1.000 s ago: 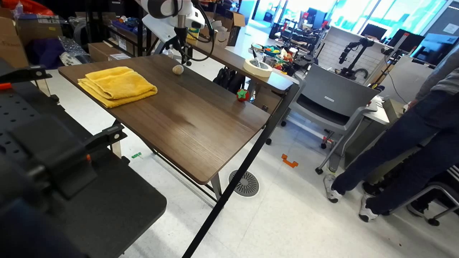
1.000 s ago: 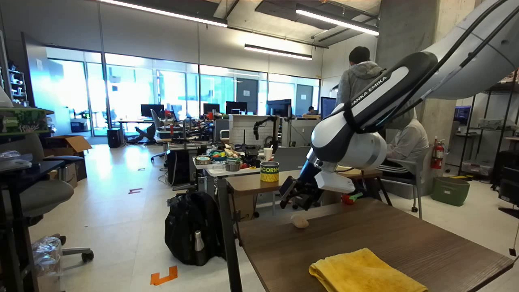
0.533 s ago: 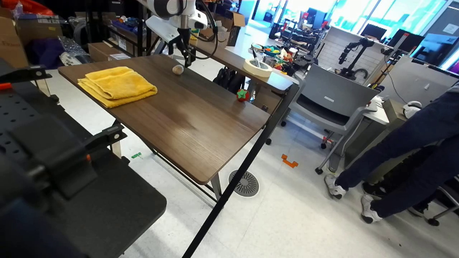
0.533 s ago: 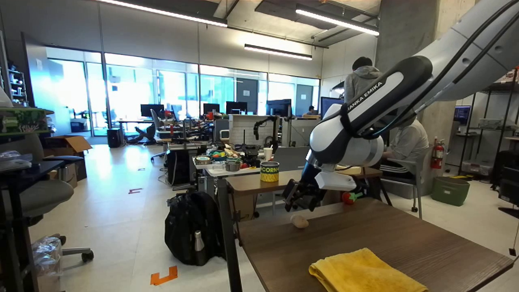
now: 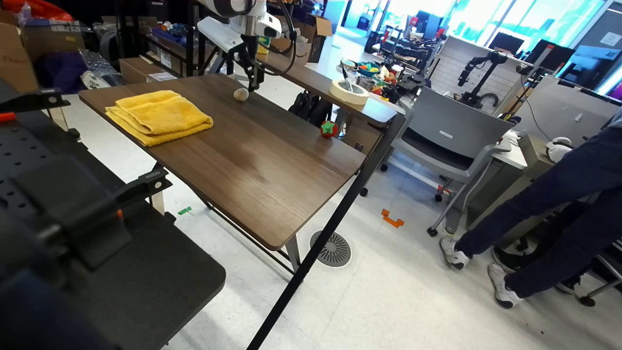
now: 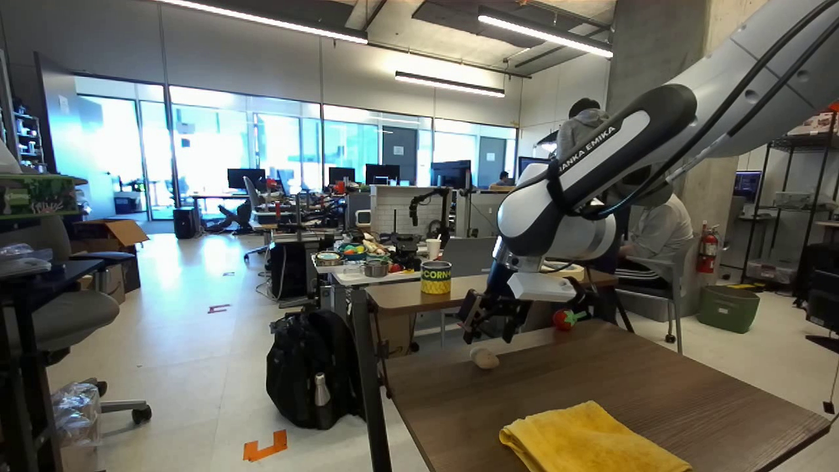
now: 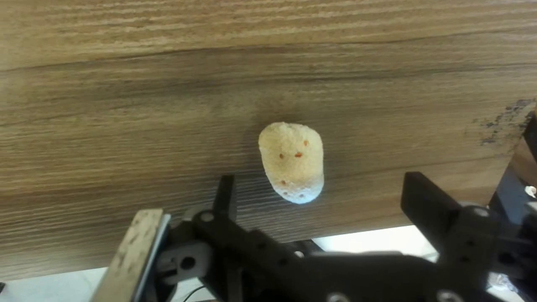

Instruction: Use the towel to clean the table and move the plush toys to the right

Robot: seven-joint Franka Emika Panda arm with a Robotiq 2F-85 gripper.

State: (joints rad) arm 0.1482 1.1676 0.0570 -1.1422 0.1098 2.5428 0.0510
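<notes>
One pale plush toy (image 7: 292, 162) lies, seemingly, just below the widely parted pincer (image 6: 488, 338).

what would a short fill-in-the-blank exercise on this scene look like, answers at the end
1. The towel on the table is ____ in colour.
2. The gripper near the pale toy is ____, not shut.
3. The red toy is ____ on top.
4. The can carries the word ____.

Missing words: yellow; open; green; CORN.
</notes>
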